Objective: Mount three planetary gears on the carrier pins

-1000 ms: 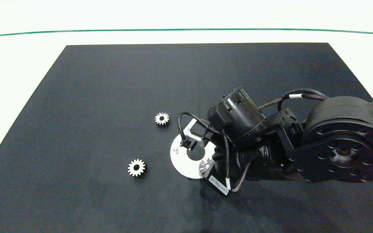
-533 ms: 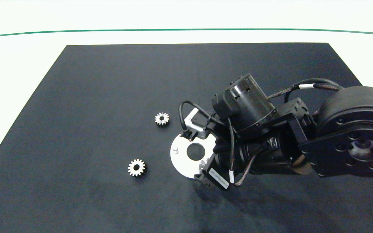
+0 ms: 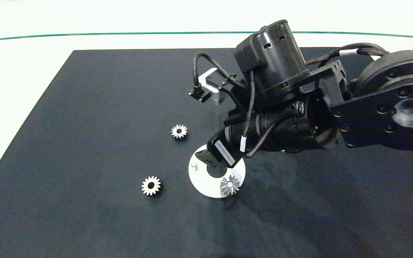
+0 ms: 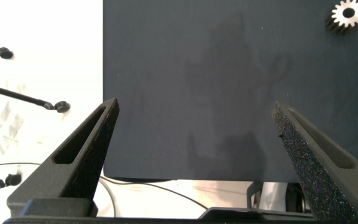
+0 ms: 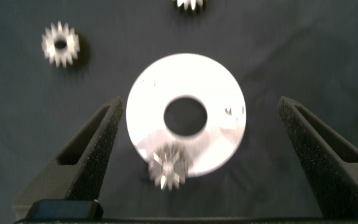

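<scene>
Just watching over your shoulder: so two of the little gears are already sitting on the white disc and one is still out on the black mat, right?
Not quite. Only one gear sits on the white disc; two gears still lie on the black mat. The head view shows this, and the right wrist view agrees, with the right gripper above the disc, jaws open.

The right arm [image 3: 335,107] is matte black with a round screw-ringed joint plate, a cylindrical motor housing, looped black cables, white cable tags and a silver bracket [image 3: 212,89] behind its gripper.
</scene>
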Robot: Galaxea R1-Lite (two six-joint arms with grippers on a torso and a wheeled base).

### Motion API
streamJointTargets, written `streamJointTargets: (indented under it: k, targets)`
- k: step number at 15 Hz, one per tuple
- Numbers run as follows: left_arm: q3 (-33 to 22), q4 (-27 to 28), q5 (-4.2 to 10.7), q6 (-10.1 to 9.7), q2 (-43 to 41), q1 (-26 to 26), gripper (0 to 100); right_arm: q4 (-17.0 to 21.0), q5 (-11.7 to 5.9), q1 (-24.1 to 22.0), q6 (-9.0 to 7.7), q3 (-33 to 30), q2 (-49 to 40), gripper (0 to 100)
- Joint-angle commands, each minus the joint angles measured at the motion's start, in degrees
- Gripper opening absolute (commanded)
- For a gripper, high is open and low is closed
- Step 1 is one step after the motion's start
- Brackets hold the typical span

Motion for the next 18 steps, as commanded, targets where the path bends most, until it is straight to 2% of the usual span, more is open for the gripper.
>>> streamJointTargets:
  k: [1,4,12,18]
  targets:
    - [0.0,0.2,0.03,0.07,-0.2,0.0,100,0.1,-0.05,-0.1,0.25,-4.4,4.4,100]
    - [0.0,0.2,0.03,0.07,-0.1,0.0,100,0.1,-0.05,0.4,0.43,-6.0,5.1,100]
    - [-0.4,0.3,0.03,0.07,-1.2,0.2,100,0.3,-0.14,6.8,0.34,-5.6,7.1,100]
    - [-1.1,6.4,0.03,-0.19,-8.9,1.5,100,0.3,-0.84,10.6,-0.54,-7.7,11.1,100]
